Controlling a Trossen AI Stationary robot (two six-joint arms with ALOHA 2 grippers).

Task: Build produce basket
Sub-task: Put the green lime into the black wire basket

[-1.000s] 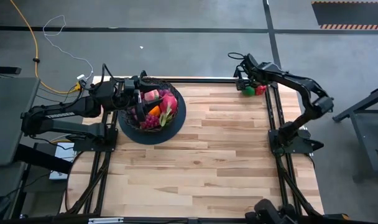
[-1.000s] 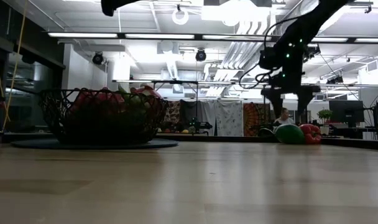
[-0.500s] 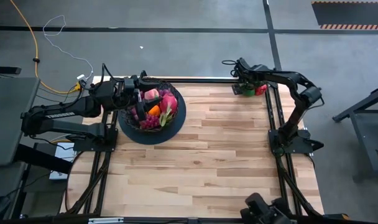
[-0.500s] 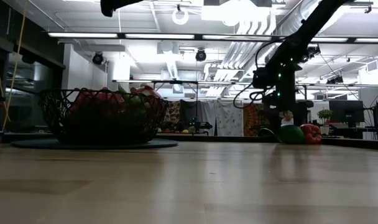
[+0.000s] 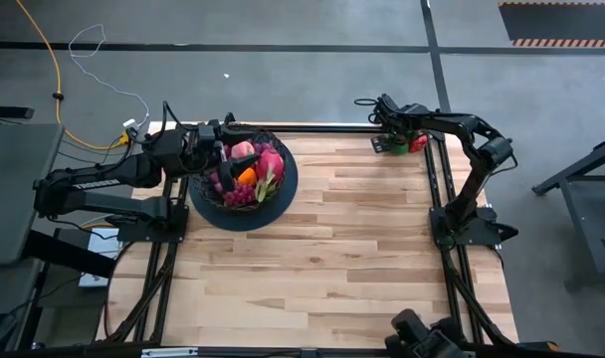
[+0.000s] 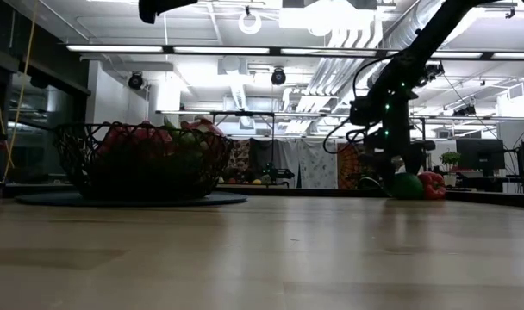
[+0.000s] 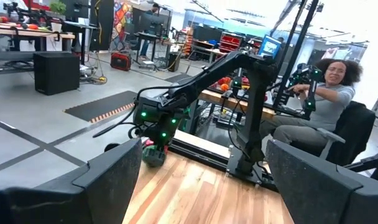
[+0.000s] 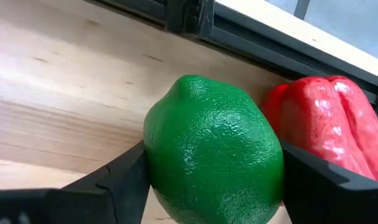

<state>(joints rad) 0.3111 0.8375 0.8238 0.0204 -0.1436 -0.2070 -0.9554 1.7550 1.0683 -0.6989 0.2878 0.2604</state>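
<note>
Wooden table (image 5: 362, 249): we straddle the green fruit (image 8: 212, 152) with our right claw (image 5: 391, 140), jaws touching, red pepper (image 8: 329, 127) just beside.

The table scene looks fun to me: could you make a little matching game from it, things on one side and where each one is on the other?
Things:
1. basket
2. green fruit
3. red pepper
4. left gripper

Places:
A. between the right gripper's fingers, on the table
B. over the basket, fingers open
C. far-left part of the table, full of produce
D. at the table's far-right edge, right beside the green fruit

Pairs: 1-C, 2-A, 3-D, 4-B
</note>
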